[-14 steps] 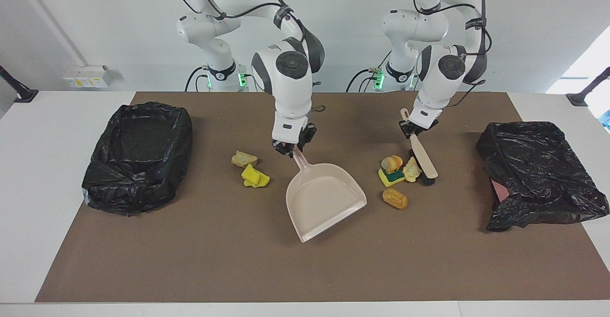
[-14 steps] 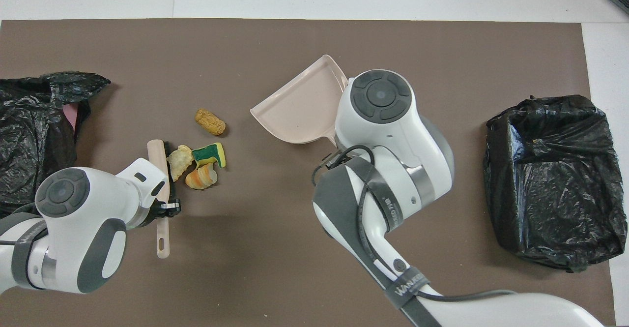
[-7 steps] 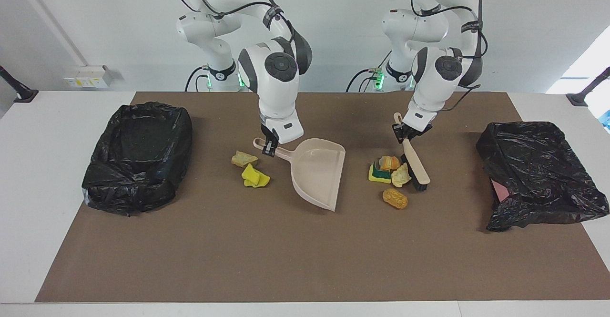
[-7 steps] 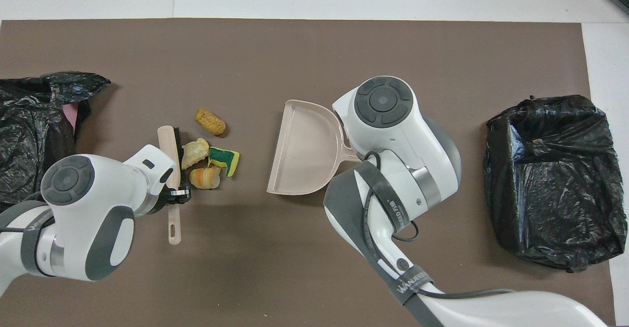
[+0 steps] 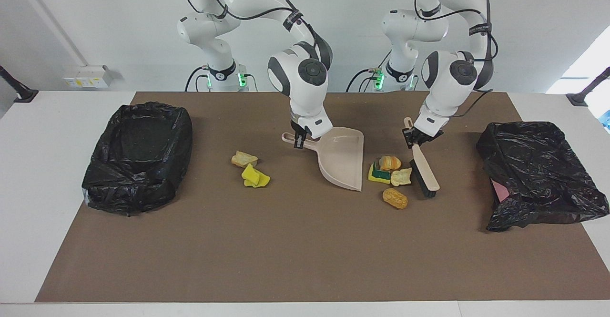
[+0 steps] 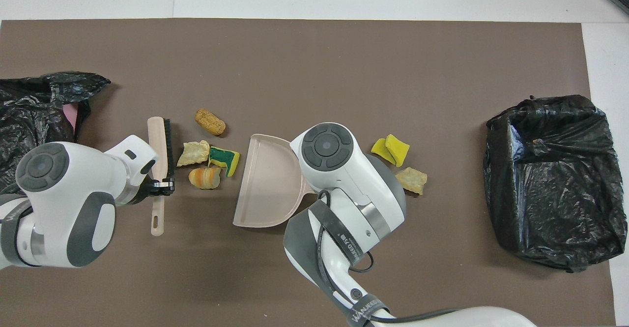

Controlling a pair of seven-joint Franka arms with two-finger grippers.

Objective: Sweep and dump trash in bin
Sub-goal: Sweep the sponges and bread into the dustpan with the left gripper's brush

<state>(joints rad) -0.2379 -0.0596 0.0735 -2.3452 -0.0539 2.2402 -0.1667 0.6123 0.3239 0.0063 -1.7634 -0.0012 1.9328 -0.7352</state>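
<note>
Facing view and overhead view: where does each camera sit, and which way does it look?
Facing view: high across the table, facing the robots; both arms show, bases too.
Overhead view: high above the robots' end, looking steeply down; only forearms and wrists show.
Shared: the beige plastic dustpan and the beige black-bristled brush.

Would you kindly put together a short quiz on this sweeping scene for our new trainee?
1. True or false: the right tool grips the brush.
2. How many trash bits lie in the cluster between the brush and the dustpan? A) two B) four C) seven
3. Fill in: the dustpan's open mouth faces the ___ arm's end of the table.

Key: 1. False; the right tool holds the dustpan's handle. 2. B. 3. left.
</note>
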